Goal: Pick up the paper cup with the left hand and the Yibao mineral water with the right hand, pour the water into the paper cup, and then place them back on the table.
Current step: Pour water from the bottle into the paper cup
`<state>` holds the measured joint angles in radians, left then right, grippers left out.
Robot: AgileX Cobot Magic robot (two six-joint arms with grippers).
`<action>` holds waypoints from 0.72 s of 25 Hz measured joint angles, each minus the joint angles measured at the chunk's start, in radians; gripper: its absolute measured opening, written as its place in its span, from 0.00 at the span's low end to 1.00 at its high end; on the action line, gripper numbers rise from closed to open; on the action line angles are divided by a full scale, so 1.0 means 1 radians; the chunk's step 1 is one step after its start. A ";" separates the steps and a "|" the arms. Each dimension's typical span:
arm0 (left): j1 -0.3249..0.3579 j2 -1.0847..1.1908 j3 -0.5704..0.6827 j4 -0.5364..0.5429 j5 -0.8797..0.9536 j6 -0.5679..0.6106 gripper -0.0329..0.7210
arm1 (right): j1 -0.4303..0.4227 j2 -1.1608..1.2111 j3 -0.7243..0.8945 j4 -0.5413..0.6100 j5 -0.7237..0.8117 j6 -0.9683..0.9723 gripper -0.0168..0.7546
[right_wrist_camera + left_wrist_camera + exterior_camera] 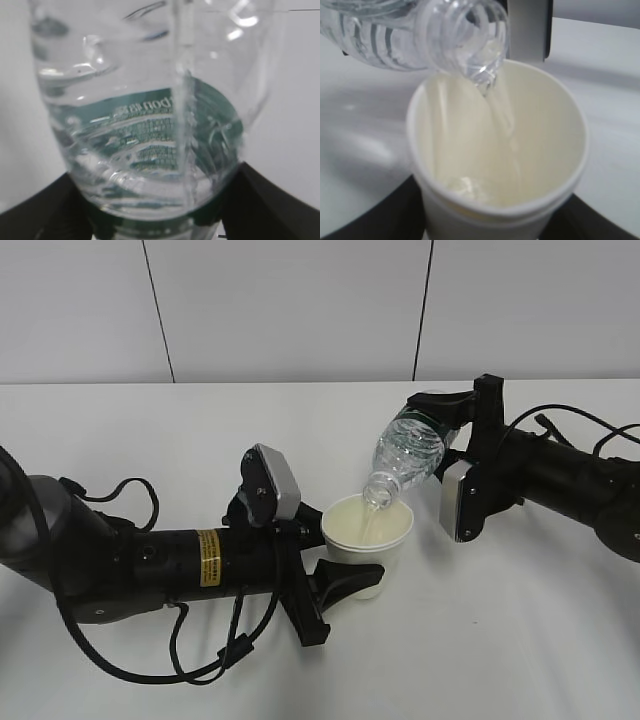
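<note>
The cream-white paper cup [368, 540] [500, 165] is held upright in my left gripper [345, 575] [492, 220], whose black fingers [365, 215] press both of its sides. The Yibao mineral water [405, 455] [150, 125] is tipped steeply mouth-down to the left, gripped by my right gripper [455, 430] [155, 210] around its green-labelled body. The uncapped bottle mouth [475, 45] hangs just over the cup's far rim, and a thin stream of water runs into the cup. A little water shows in the cup's bottom.
The white table [150, 440] spreads around both arms. The left arm's cables [200, 660] loop near the front edge. The right arm's grey-white camera block [460, 500] sits close beside the cup's right side.
</note>
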<state>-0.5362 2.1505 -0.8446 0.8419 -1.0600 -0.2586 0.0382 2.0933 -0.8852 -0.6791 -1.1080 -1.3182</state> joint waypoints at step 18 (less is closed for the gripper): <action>0.000 0.000 0.000 0.000 0.006 0.000 0.60 | 0.000 0.000 0.000 0.000 0.000 -0.025 0.64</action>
<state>-0.5362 2.1505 -0.8446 0.8419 -1.0538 -0.2586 0.0382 2.0933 -0.8852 -0.6791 -1.1080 -1.3430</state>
